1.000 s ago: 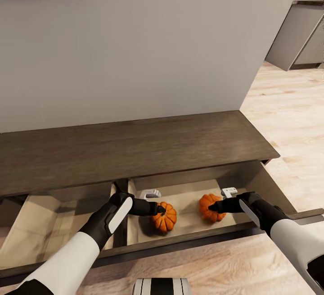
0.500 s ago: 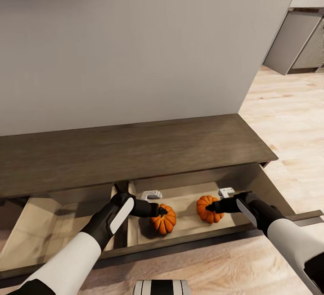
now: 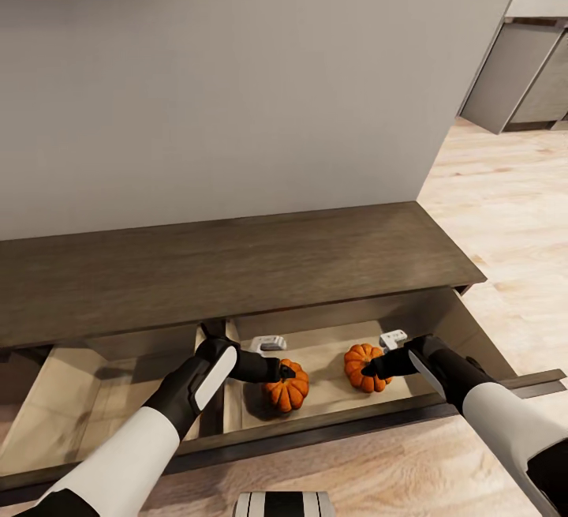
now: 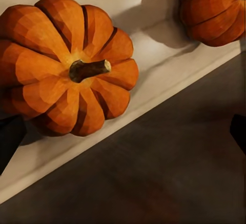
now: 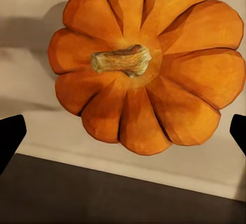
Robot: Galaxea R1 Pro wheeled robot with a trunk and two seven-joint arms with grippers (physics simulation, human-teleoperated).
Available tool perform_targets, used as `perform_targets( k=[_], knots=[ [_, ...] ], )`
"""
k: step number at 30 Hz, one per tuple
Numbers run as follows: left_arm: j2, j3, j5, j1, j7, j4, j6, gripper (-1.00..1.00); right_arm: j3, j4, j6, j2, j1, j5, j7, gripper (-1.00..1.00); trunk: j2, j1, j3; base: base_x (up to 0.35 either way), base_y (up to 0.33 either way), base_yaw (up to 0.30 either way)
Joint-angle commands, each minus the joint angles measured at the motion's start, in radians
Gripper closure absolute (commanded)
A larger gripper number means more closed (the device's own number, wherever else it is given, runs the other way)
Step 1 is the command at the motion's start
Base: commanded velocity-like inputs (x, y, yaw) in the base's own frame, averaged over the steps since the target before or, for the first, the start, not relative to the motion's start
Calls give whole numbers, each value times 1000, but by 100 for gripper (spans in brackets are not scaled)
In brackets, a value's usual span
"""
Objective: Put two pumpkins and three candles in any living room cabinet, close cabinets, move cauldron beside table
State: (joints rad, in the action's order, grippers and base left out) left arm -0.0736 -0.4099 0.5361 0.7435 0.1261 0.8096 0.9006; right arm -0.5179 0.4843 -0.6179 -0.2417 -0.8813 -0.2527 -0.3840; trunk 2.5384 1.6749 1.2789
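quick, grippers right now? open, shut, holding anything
Left gripper: open, holding nothing, above the left pumpkin lying in the drawer.
Right gripper: open, holding nothing, above the right pumpkin.

In your head view, the left pincer (image 3: 282, 372) covers the top of the left pumpkin (image 3: 289, 391), and the right pincer (image 3: 368, 368) covers the right flank of the right pumpkin (image 3: 358, 366), so you cannot tell there how the jaws stand. The cabinet (image 3: 229, 256) top hides the rear of both open drawers, and your left forearm hides part of the divider between them. In the left wrist view the second pumpkin (image 4: 215, 9) is cut off by the picture's edge. In both wrist views only dark slivers of the fingertips (image 5: 10, 137) show at the edges. The two small white items (image 3: 270, 342) in the drawer are too small to identify.
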Motion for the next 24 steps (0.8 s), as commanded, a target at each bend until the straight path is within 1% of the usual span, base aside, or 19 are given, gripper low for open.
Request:
perform_targets(
  k=[1,4,20,24],
  knots=[
    [0,0,-8,1,8,0,3,-100,-7,2,-5,-1,-1,-9,2,-100,0,0,1,0,0,0],
    [-2,0,-8,1,7,0,3,-100,-7,2,-7,-1,-1,-6,2,-100,0,0,1,0,0,0],
    [-6,0,-10,1,7,-8,6,-100,-7,2,-8,-1,-1,-5,2,-100,-3,-7,-61,0,0,0],
    [-9,-1,-10,1,7,-13,30,-100,-7,2,-9,1,-1,-5,2,-100,-4,-9,-77,0,0,0]
  ],
)
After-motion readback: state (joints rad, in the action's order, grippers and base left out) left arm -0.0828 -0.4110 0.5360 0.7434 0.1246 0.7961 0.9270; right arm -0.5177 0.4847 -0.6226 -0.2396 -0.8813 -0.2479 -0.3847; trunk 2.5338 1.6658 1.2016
